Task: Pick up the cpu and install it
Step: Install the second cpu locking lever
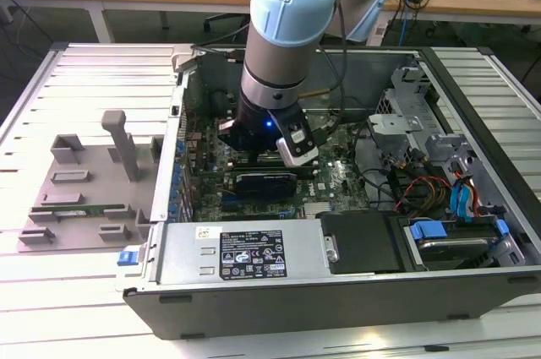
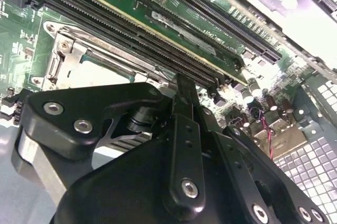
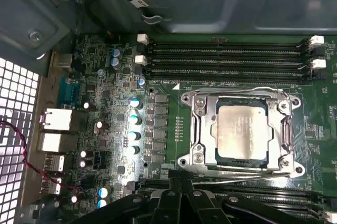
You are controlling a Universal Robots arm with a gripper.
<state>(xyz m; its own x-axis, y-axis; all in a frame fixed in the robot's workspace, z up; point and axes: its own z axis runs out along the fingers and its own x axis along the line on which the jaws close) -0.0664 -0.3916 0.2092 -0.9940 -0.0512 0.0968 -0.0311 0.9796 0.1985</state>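
The cpu (image 3: 241,132), a flat square chip with a silver-grey top, lies in the motherboard socket, ringed by the metal socket frame (image 3: 196,112). In the second wrist view the cpu (image 2: 100,76) is a pale patch just beyond the gripper's black links. My gripper (image 3: 179,181) hovers close above the board beside the socket, off the cpu's edge. It looks shut, with nothing between its fingers. In the exterior view the arm reaches down into the open computer case, the gripper (image 1: 254,155) low over the motherboard (image 1: 334,186).
Black memory slots (image 3: 226,55) run along the socket's far side. Capacitors (image 3: 134,121) and rear ports (image 3: 55,121) crowd the board. The case walls, power supply (image 1: 245,253) and drive cage (image 1: 423,122) hem the arm in. A grey fixture (image 1: 84,182) holds a green memory stick (image 1: 72,207) outside the case.
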